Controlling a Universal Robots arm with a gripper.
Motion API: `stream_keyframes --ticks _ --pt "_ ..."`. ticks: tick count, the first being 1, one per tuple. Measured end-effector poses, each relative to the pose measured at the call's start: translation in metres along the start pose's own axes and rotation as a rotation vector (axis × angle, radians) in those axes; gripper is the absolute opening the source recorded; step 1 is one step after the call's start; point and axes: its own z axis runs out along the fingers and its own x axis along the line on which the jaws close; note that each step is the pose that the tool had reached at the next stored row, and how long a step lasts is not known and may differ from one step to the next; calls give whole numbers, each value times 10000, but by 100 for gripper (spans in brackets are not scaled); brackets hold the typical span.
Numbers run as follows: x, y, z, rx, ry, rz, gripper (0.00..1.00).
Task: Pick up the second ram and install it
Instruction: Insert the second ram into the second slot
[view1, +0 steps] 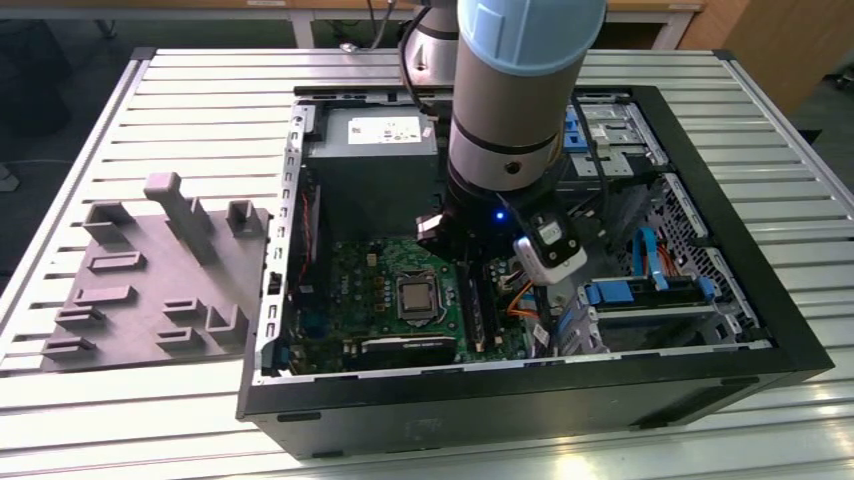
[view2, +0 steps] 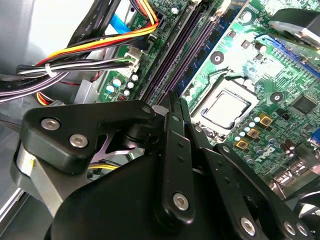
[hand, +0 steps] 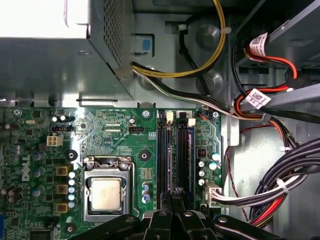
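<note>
First wrist view, gripper (hand: 176, 192) fingers pressed together over motherboard (hand: 115, 135) memory slots (hand: 172, 150), ram unconfirmed between them

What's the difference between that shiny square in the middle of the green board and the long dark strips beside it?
The shiny square is silver and about as wide as it is long. The dark strips are black, long and narrow, and lie side by side. The square sits inside a metal frame, while the strips have pale clips at one end. The claw hangs over the strips, not the square. Both lie flat on the green board.
</note>
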Motion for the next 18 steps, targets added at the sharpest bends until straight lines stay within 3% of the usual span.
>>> stream_keyframes --ticks 11,15,18 --pt "0 0 4 -1 0 0 12" --pt "-2 2 -54 0 0 0 12" --pt "-2 3 -54 -5 -2 0 12"
